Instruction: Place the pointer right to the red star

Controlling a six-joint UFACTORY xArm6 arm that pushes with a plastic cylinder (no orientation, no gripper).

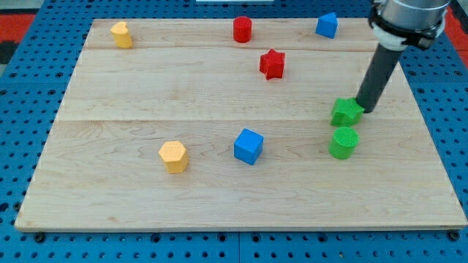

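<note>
- Camera view: the red star point(272, 64) lies on the wooden board point(146, 88) toward the view's top, right of centre
- The rod carries no gripper (nothing to open or close); its tip point(363, 111) rests at the right edge of the green star point(346, 112), well to the lower right of the red star
- A green cylinder point(344, 142) sits just below the green star; a blue cube point(248, 146) lies toward the view's bottom centre

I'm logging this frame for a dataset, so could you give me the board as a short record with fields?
tip: my tip at the right edge of the green star
target: red star, up and to the view's left of my tip
below green star: green cylinder
top row: yellow block, red cylinder, blue block
lower middle: yellow hexagon, blue cube
</note>
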